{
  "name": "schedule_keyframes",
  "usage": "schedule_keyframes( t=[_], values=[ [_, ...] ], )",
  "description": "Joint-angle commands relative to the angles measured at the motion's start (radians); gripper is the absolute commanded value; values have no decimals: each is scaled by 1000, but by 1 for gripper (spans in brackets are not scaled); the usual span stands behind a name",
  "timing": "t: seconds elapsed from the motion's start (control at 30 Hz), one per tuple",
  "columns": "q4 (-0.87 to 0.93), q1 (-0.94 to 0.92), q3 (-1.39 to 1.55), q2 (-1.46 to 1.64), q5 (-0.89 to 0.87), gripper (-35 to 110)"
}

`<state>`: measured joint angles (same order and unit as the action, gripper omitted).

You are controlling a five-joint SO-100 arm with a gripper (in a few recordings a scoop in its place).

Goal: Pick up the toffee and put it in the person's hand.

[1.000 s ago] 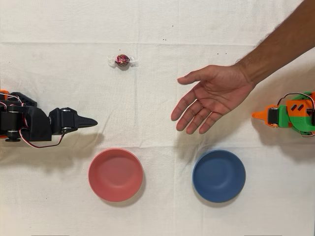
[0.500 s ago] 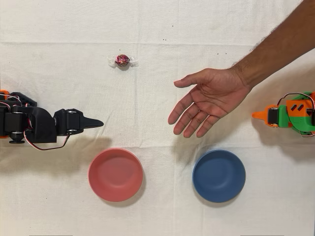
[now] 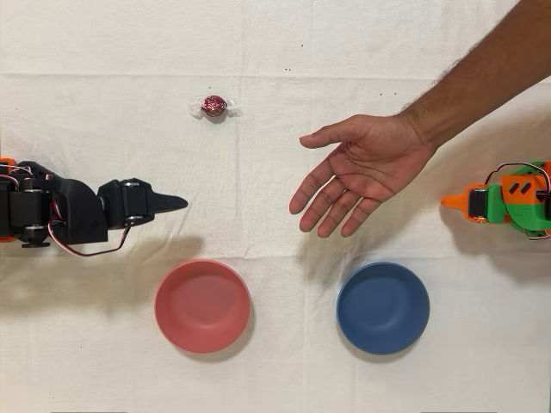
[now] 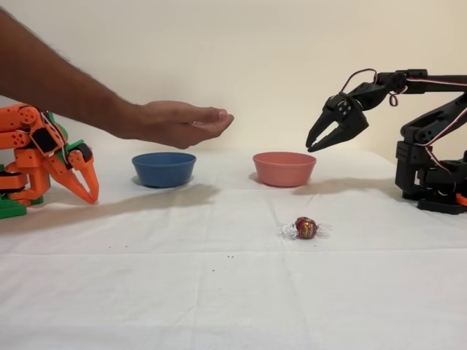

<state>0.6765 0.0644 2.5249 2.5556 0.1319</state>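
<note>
The toffee point(image 3: 213, 106), a small dark red foil sweet with clear twisted ends, lies on the white cloth; in the fixed view the toffee point(image 4: 306, 228) sits in front of the bowls. My black gripper point(image 3: 178, 204) hovers at the left of the overhead view, below and left of the sweet and well apart from it. In the fixed view the gripper point(image 4: 321, 144) hangs high above the table, fingers closed with nothing between them. The person's hand point(image 3: 362, 172) reaches in from the upper right, palm up with fingers spread; the hand point(image 4: 182, 122) is held above the table.
A pink bowl point(image 3: 202, 305) and a blue bowl point(image 3: 383, 307) stand near the lower edge of the overhead view. The idle orange arm point(image 3: 508, 200) rests at the right. The white cloth point(image 3: 275, 52) covers the table.
My gripper has advanced to the right in the overhead view. The person's hand has shifted slightly left. The toffee has stayed put.
</note>
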Motion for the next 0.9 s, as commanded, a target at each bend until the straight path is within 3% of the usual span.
schedule_keyframes(
  t=[0.0,0.87],
  values=[
    [31,87,-112,-38,15,0],
    [51,327,-483,-600,35,11]
  ],
)
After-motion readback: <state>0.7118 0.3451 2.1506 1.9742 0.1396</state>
